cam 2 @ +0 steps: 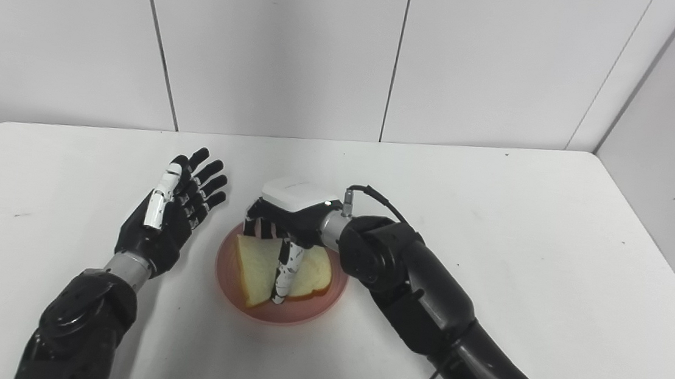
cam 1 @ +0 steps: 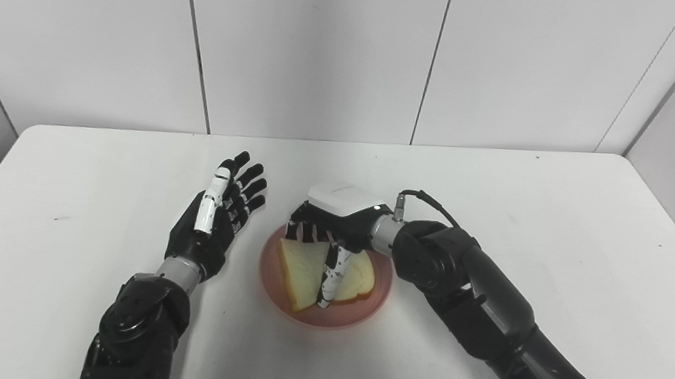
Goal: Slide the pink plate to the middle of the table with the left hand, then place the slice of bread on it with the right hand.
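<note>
Where the white table (cam 1: pixel 493 227) is nearest its middle, the pink plate (cam 1: pixel 279 297) sits with the slice of bread (cam 1: pixel 300 268) lying on it. Over the plate's far edge hangs the right hand (cam 1: pixel 335 220), palm down, fingers curled onto the bread's far side and thumb (cam 1: pixel 331 277) stretched across its top; whether it truly grips the slice cannot be told. Just left of the plate, apart from it, the left hand (cam 1: pixel 219 216) is empty, fingers spread and pointing far.
</note>
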Robot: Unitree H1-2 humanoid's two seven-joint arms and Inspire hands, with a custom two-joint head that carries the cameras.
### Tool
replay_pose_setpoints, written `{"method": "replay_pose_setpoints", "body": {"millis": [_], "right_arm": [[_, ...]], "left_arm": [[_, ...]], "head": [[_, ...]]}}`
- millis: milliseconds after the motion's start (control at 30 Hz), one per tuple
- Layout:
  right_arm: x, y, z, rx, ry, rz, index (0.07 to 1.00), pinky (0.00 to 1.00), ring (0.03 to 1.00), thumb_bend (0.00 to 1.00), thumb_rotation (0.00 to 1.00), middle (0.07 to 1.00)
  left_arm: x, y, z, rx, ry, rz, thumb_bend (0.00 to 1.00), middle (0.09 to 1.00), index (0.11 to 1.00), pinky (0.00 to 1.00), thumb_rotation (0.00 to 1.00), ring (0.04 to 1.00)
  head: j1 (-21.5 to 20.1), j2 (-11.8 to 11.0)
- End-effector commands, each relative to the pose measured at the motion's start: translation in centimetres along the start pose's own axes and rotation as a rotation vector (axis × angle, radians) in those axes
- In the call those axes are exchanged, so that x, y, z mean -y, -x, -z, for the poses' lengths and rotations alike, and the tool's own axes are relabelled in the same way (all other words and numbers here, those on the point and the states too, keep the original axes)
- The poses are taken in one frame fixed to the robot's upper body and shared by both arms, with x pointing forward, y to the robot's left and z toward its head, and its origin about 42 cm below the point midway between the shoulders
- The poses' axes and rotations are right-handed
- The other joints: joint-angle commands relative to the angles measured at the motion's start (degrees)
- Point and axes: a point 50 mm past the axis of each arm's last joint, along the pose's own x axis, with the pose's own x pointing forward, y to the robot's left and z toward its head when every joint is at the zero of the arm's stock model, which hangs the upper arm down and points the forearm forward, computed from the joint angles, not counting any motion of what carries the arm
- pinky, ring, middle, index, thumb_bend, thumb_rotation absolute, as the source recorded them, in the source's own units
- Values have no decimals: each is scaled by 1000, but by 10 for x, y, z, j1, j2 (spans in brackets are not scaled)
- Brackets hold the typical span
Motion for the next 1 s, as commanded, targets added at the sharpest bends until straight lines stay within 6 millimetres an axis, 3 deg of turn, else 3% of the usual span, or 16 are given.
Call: {"method": "replay_pose_setpoints", "body": {"millis": [0, 100, 167, 200, 233, 267, 367, 433, 600, 967], "right_arm": [[18, -1, -11, 42, 37, 57, 554, 308, 361, 507, 0, 455], [19, -1, -13, 31, 60, 43, 555, 321, 365, 508, 0, 461], [20, 0, -14, 17, 85, 30, 504, 350, 410, 517, 0, 508], [21, 1, -15, 12, 95, 26, 621, 425, 519, 661, 32, 593], [23, 2, -17, 2, 106, 19, 682, 464, 575, 734, 49, 637], [24, 3, -18, -5, 112, 14, 750, 554, 683, 804, 122, 738], [31, 9, -24, -34, 131, -7, 875, 623, 806, 895, 252, 875], [35, 12, -26, -42, 154, -10, 929, 648, 860, 930, 286, 920], [44, 23, -32, -53, 200, 22, 971, 617, 838, 993, 298, 974], [67, 49, -45, -63, 244, 45, 979, 900, 957, 1000, 335, 995]], "left_arm": [[10, -9, -30, 105, -20, 40, 413, 954, 962, 951, 1000, 949], [10, -10, -30, 104, -11, 40, 408, 959, 964, 956, 1000, 955], [9, -10, -29, 103, -13, 39, 415, 956, 963, 954, 1000, 951], [9, -10, -29, 103, -15, 40, 417, 957, 964, 956, 1000, 952], [9, -10, -29, 106, -20, 40, 417, 957, 965, 957, 1000, 952], [9, -10, -29, 108, -22, 41, 415, 957, 966, 956, 1000, 951], [10, -9, -30, 109, -22, 39, 417, 954, 963, 954, 1000, 949], [10, -9, -30, 107, -17, 40, 413, 959, 966, 955, 1000, 954], [9, -9, -29, 111, -19, 44, 416, 957, 966, 954, 1000, 952], [9, -9, -28, 109, -25, 41, 414, 955, 966, 955, 1000, 953]], "head": [[0, -2], [0, -2], [0, -3], [0, -3], [0, -4], [0, -4], [0, -4], [0, -4], [0, -5], [-3, -10]]}}
